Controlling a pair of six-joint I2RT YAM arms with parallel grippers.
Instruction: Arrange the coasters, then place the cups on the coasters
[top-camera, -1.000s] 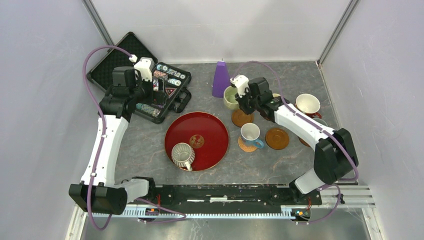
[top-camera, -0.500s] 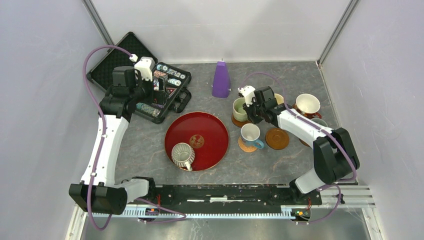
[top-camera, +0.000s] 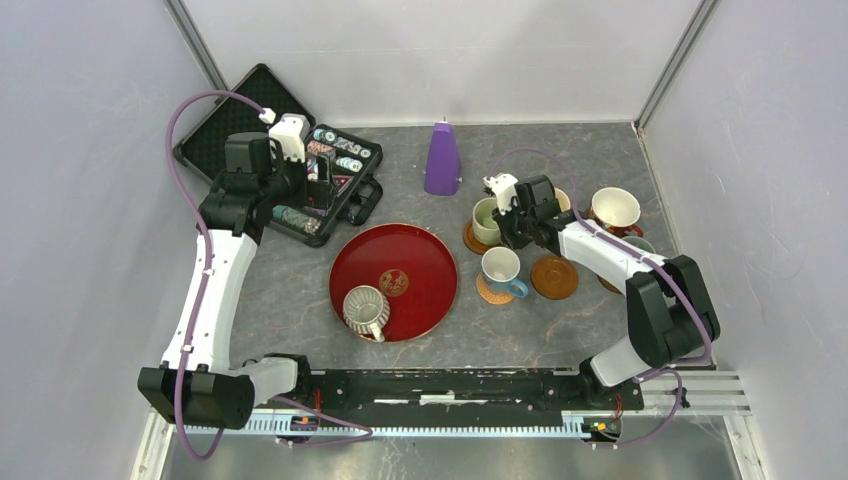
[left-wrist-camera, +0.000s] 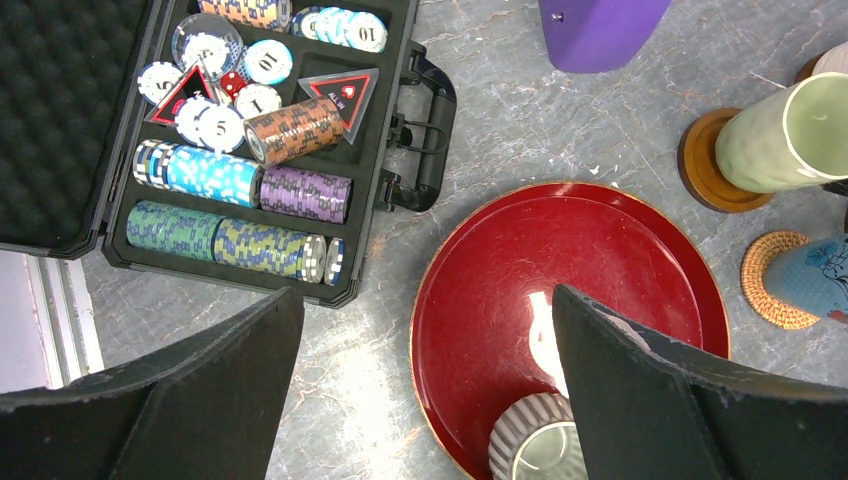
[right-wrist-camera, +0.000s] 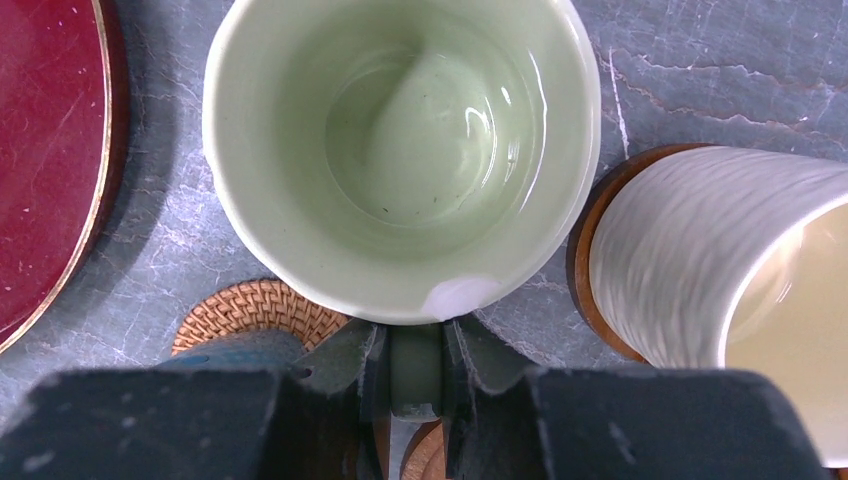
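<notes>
Grey marbled desk (top-camera: 590, 150) with mugs, coasters and two robot arms, seen from above. A pale green mug (top-camera: 486, 218) stands on a dark brown coaster (top-camera: 472, 243) right of centre, near a purple cone (top-camera: 442, 160). The right arm (top-camera: 600, 250) reaches across to it, and its jaws are clenched on the mug's handle. The right wrist view looks straight down into the mug's glossy inside.

Just beside the green mug, a cream ribbed mug (right-wrist-camera: 720, 250) sits on another dark brown coaster (right-wrist-camera: 590, 270). In front of the green mug, a white mug with a blue handle (top-camera: 500, 268) rests on a woven tan coaster (top-camera: 488, 293). A bare dark brown coaster (top-camera: 554, 277) lies just to its right. A wide white mug with a red-brown pattern (top-camera: 615, 210) stands near the desk's right edge.

A large red round tray (top-camera: 420, 250) lies at the centre, with a ribbed grey mug (top-camera: 365, 310) on its near side. The left arm (top-camera: 215, 280) hangs at the far left above an open black case of poker chips (top-camera: 340, 165), with its jaws released and spread wide, touching nothing.
</notes>
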